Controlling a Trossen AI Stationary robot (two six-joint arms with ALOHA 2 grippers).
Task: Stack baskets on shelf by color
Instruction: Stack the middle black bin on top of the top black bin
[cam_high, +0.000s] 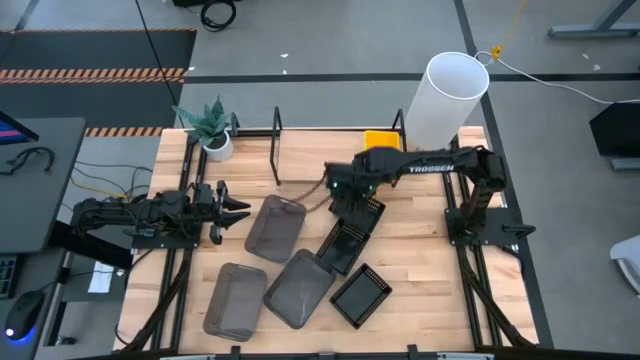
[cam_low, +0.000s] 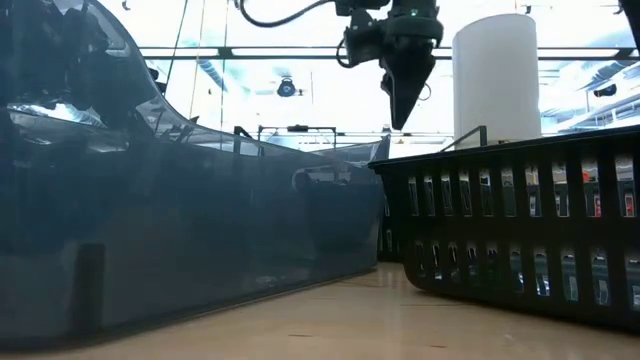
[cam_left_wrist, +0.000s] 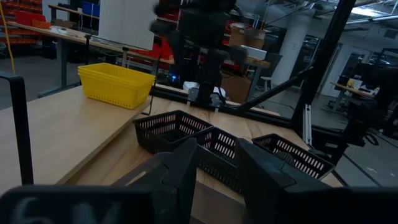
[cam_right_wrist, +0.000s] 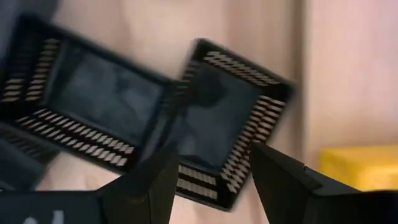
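Right tool (cam_right_wrist: 211, 171) open above black basket (cam_right_wrist: 233, 118); left tool (cam_high: 232, 210) open, idle

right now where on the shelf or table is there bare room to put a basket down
The shelf is mostly bare between its left upright and the yellow baskets at its right end. Table wood is also free right of the black baskets. The middle is crowded: three grey baskets, three black ones, and the right tool above them.

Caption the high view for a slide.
Right tool hovers open over a black basket; two nested yellow baskets sit on the shelf.
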